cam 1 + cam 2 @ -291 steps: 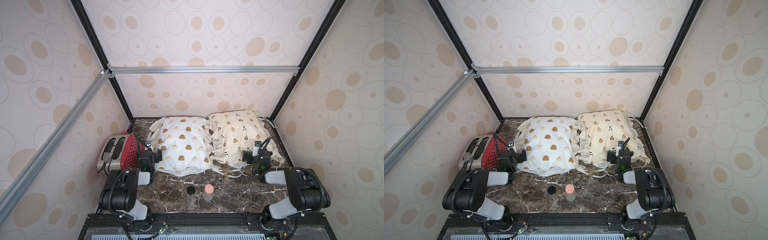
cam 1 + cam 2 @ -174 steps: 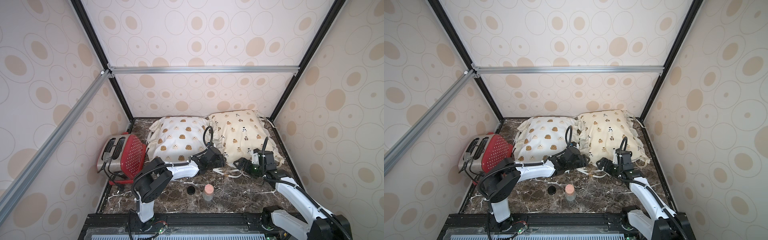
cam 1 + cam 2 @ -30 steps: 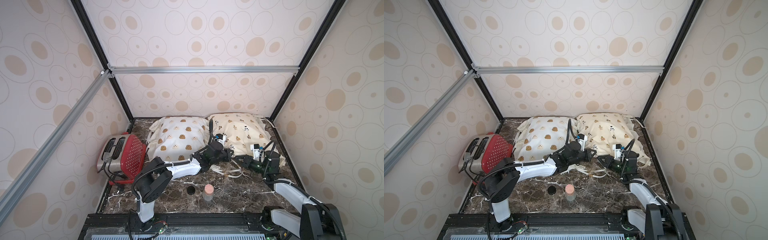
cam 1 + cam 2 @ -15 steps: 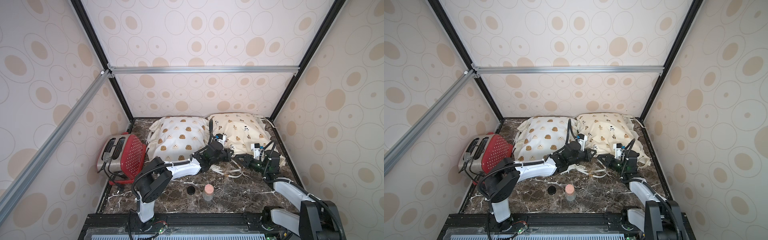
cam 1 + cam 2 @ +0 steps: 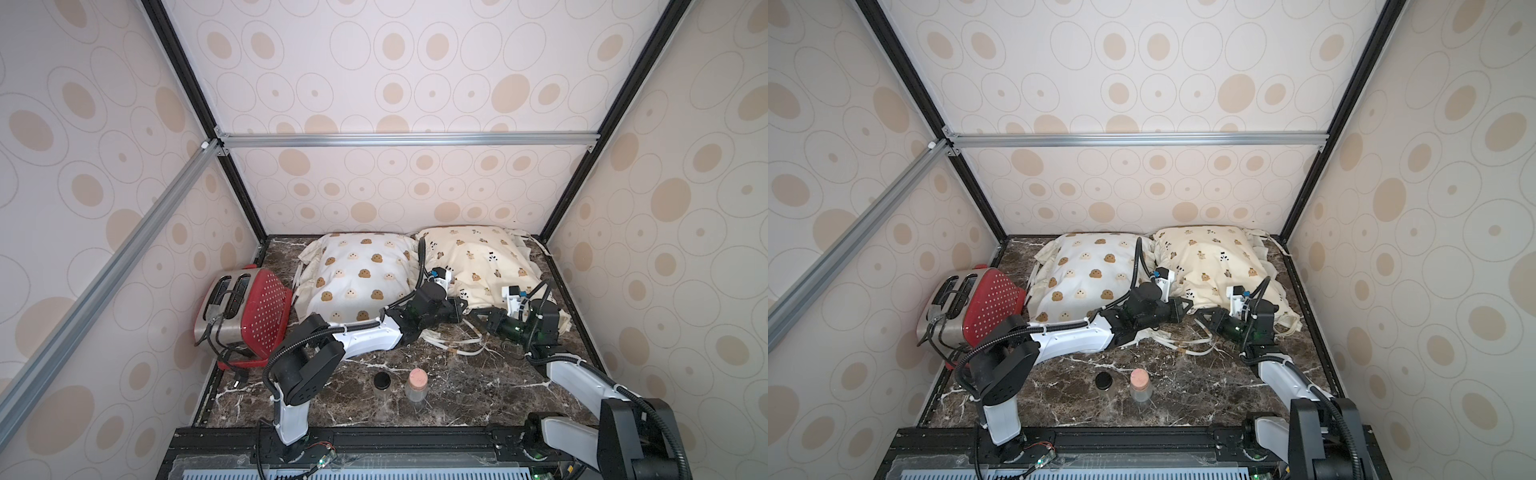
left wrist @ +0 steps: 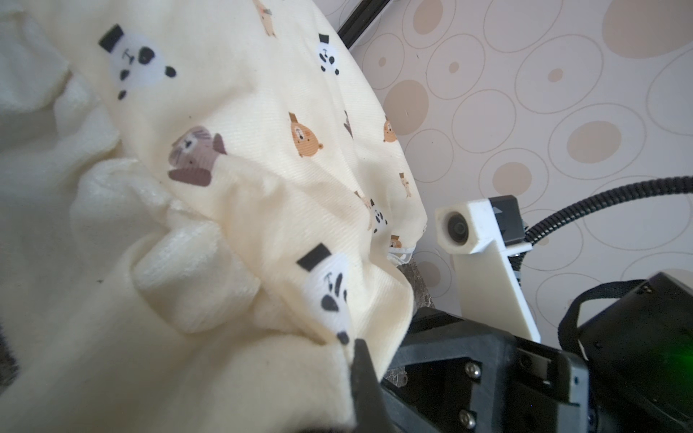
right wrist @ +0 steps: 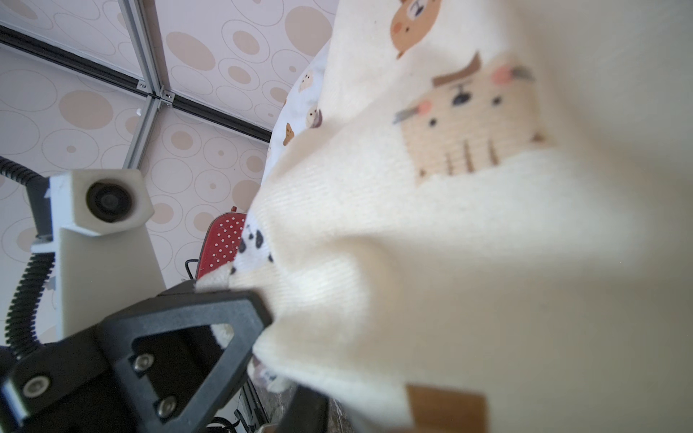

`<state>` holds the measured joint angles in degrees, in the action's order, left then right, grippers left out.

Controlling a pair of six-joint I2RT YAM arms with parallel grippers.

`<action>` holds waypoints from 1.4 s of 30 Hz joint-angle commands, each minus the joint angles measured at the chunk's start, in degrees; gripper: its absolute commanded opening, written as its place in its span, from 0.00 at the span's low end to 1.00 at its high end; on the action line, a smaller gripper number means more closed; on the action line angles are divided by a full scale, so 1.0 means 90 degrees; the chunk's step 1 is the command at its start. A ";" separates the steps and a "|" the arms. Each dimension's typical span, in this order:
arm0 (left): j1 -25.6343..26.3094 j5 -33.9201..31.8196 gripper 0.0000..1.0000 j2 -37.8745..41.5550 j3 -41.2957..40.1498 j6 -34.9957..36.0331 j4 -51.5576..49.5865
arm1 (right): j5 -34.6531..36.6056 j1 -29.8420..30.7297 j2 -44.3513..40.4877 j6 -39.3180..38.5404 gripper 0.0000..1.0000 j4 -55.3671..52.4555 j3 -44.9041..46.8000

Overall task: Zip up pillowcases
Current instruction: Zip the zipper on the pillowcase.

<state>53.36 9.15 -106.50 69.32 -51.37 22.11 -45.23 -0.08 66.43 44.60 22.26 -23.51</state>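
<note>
Your left gripper (image 5: pixel 460 310) pinches the bear-and-panda pillowcase (image 5: pixel 478 257) at its 6 o'clock edge. The right gripper (image 5: pixel 478 318) is not spread. Hold the fabric taut before zipping.

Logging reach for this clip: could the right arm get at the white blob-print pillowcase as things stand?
Probably not directly: the left pincer, shut on the cream pillowcase, sits between the right pincer and the white pillowcase.

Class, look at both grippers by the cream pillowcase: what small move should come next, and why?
Probably close the right gripper on the near edge of the cream pillowcase: the left gripper pinches that edge close beside it. No zipper pull shows.
</note>
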 commanded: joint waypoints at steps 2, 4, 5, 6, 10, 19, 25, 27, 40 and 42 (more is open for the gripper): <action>-0.0031 0.0104 0.00 0.0287 0.0062 0.0104 0.0249 | 0.0006 -0.0060 0.0031 0.0013 0.14 0.0107 -0.0214; -0.0030 0.0082 0.00 0.0284 0.0062 0.0103 0.0246 | 0.0060 -0.0051 0.0025 -0.0061 0.11 -0.0077 -0.0239; -0.0031 0.0074 0.00 0.0284 0.0057 0.0103 0.0244 | 0.0101 -0.0051 0.0029 -0.0105 0.09 -0.0184 -0.0251; -0.0028 0.0069 0.00 0.0290 0.0061 0.0111 0.0249 | 0.0131 -0.0057 0.0035 -0.0135 0.07 -0.0247 -0.0264; -0.0028 0.0029 0.00 0.0288 0.0069 0.0107 0.0229 | 0.0172 -0.0058 0.0047 -0.0209 0.02 -0.0454 -0.0320; -0.0028 -0.0082 0.00 0.0356 0.0032 0.0175 0.0141 | 0.0155 -0.0058 -0.0153 -0.0512 0.00 -0.0889 -0.0333; -0.0026 -0.0079 0.00 0.0368 0.0003 0.0181 0.0141 | -0.0043 -0.0056 -0.0599 -0.0609 0.00 -0.0697 -0.0184; -0.0027 -0.0071 0.00 0.0387 0.0003 0.0181 0.0141 | 0.0095 -0.0051 -0.0769 -0.0688 0.00 -0.0891 -0.0205; -0.0035 0.0035 0.00 0.0413 0.0034 0.0177 0.0178 | 0.0009 -0.0059 -0.0468 -0.0454 0.17 -0.0639 -0.0279; -0.0030 0.0040 0.00 0.0427 0.0032 0.0189 0.0179 | 0.0031 -0.0051 -0.0438 -0.0368 0.20 -0.0462 -0.0279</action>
<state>53.34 8.95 -104.88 68.90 -50.94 21.78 -43.97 -0.12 62.19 39.51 13.82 -25.28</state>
